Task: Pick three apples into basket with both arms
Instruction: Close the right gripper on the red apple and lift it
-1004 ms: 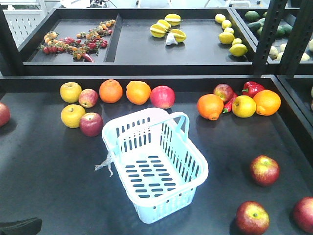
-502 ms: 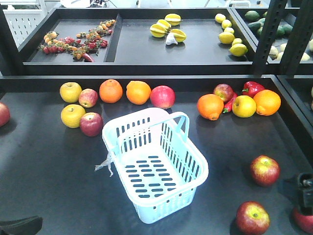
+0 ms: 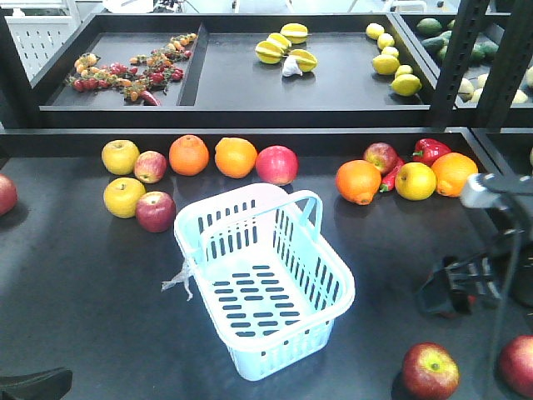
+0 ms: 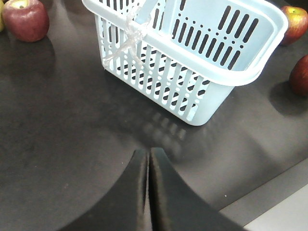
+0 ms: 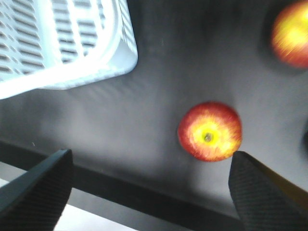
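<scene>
Toward the front right corner of the worktop (image 3: 92,283) lie two dark red apples: a front apple (image 3: 430,371) close to the front edge, and a corner apple (image 3: 518,364) cut off by the view's right border. The right wrist view shows a yellow-centred apple (image 5: 210,131) lying free on the worktop below the right gripper (image 5: 150,161), whose fingers are spread wide and hold nothing. The basket (image 3: 265,283) stands empty mid-worktop, askew to the edges, with a shred of clear plastic (image 3: 177,282) hanging at its left side. The right arm (image 3: 483,275) is blurred over the right side. The left gripper (image 4: 147,156) hangs near the front edge, fingers pressed together on nothing. Oranges (image 3: 236,157) line the back edge.
</scene>
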Tool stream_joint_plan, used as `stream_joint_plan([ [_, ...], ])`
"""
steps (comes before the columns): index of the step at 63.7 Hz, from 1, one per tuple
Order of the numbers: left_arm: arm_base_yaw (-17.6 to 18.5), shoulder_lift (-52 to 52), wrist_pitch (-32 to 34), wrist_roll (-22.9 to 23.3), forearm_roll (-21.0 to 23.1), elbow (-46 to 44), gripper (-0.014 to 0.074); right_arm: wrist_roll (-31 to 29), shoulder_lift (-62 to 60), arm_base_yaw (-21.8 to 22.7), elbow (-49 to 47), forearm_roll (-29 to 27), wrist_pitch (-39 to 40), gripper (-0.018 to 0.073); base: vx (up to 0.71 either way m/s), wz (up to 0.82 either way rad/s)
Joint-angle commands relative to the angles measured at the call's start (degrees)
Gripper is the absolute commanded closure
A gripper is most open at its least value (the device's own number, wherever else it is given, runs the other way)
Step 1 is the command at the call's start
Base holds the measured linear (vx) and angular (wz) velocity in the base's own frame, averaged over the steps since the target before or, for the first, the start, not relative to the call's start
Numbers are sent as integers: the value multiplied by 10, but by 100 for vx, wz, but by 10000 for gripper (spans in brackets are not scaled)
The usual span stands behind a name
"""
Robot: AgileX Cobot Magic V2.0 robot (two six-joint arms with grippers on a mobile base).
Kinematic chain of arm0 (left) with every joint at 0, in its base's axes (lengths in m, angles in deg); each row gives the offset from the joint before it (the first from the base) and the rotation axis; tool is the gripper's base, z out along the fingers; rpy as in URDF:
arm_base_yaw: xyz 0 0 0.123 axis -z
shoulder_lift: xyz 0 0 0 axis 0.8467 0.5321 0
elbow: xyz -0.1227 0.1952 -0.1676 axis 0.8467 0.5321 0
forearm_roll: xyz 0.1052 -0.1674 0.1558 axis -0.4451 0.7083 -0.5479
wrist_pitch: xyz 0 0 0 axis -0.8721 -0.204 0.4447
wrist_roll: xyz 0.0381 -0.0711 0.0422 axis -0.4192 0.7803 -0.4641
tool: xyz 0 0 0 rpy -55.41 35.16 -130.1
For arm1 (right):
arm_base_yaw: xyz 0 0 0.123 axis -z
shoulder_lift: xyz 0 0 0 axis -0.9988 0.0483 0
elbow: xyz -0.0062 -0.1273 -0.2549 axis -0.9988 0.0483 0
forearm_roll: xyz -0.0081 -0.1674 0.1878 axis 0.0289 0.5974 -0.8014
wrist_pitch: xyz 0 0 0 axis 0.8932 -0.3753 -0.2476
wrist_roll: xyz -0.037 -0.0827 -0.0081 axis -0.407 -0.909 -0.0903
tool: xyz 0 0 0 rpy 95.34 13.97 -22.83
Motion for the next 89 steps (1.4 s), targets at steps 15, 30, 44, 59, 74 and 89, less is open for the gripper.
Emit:
stream_joint_plan([
  [15,1,2,38,6,9,-15,604,19,141,3,-18,18,17,-51,0,0],
  [30,1,2,38,6,9,-15,604,38,202,3,-18,34,46,-46,0,0],
  [44,1,2,38,6,9,-15,604,63,233,3,-18,52,72,-43,0,0],
  [59,1,2,38,6,9,-15,604,68,262,3,-18,57,91,-40,0,0],
  [74,1,2,38,6,9,-15,604,80,297,3,-18,70,108,-36,0,0],
  [89,1,2,38,6,9,-15,604,80,326,3,-18,70,121,-35,0,0],
])
